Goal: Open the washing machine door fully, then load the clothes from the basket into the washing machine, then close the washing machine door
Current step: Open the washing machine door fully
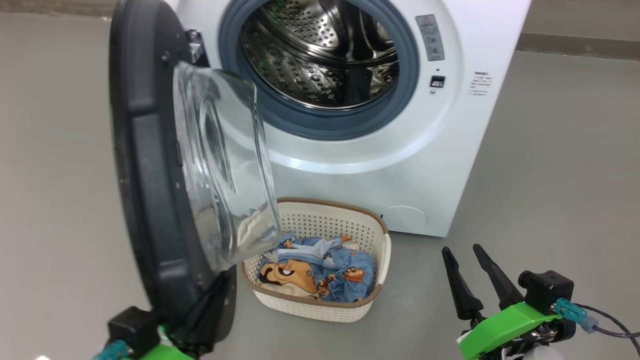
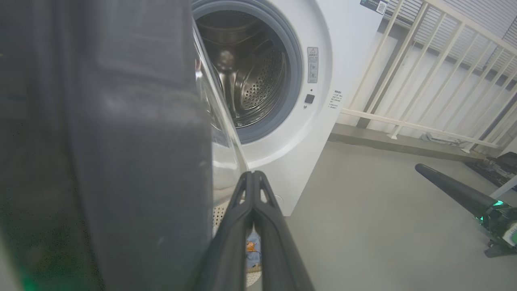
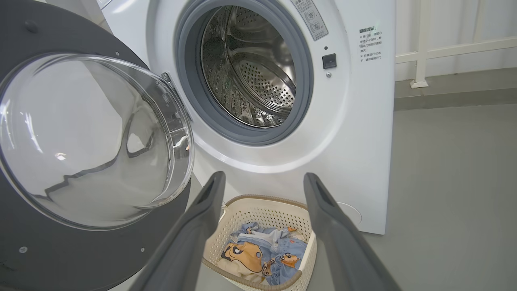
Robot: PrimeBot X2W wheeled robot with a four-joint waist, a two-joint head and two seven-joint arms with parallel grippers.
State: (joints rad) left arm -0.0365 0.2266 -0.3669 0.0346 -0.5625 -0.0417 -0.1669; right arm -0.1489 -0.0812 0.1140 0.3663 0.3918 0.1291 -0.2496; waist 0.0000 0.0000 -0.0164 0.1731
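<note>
The white washing machine [image 1: 450, 150] stands ahead with its steel drum [image 1: 320, 50] exposed. The washing machine door [image 1: 150, 175] is swung out to the left, dark grey inner face and glass bowl [image 1: 225, 165] towards me. My left gripper [image 1: 220, 287] is shut with nothing between its fingers and lies against the door's lower inner edge; in the left wrist view the left gripper [image 2: 252, 174] sits just right of the door [image 2: 121, 161]. On the floor in front of the machine, the cream basket [image 1: 310, 306] holds the light blue clothes [image 1: 325, 272]. My right gripper [image 1: 465, 255] hangs open to the basket's right; through the open right gripper [image 3: 264, 180] I see the basket [image 3: 262, 202] and clothes [image 3: 262, 252].
Bare grey floor [image 1: 550, 200] spreads to the right of the machine and around the basket. A pale railing [image 2: 424, 81] runs behind the machine on the right. The open door overhangs the basket's left end.
</note>
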